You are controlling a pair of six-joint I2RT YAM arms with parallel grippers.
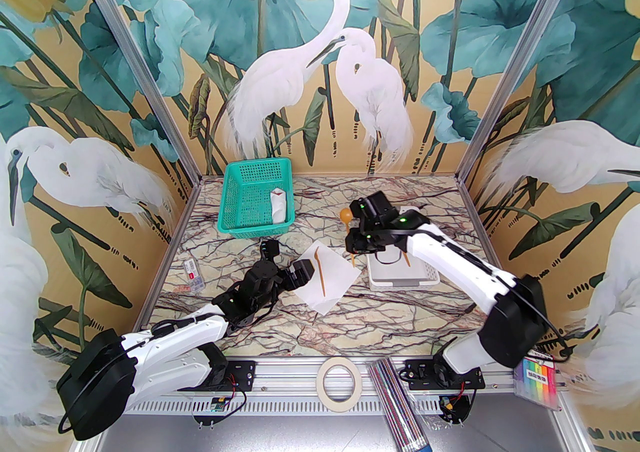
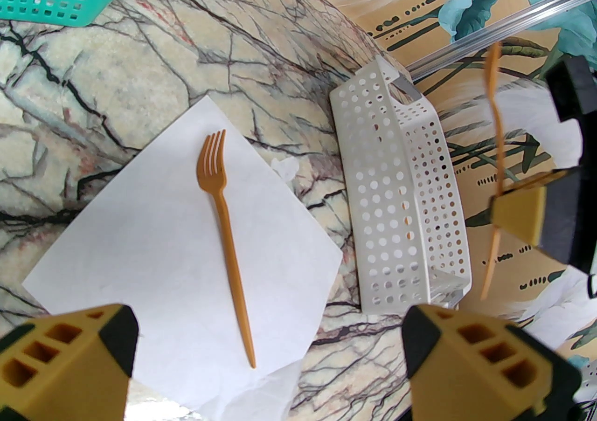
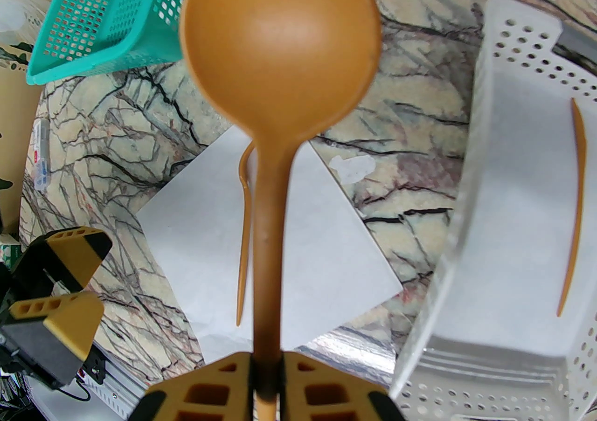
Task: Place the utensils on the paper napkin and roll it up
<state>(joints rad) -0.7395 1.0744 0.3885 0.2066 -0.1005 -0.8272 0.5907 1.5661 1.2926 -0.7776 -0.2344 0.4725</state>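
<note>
The spoon (image 3: 280,37), pinched low on its handle by the right pincer (image 3: 267,372), could be tipped off the napkin (image 3: 326,260) at mid frame. The left pincer (image 2: 268,340) is spread wide, empty.

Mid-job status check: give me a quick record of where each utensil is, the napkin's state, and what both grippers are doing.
spoon: raised, handle clamped in the right gripper, fingers shut on it
fork: lying on the paper napkin, roughly along its middle
knife: lying in the white tray, not yet on the napkin
paper napkin: spread flat, not rolled
left gripper: open, holding nothing, at the napkin's left edge
green basket: holds a white rolled bundle
</note>
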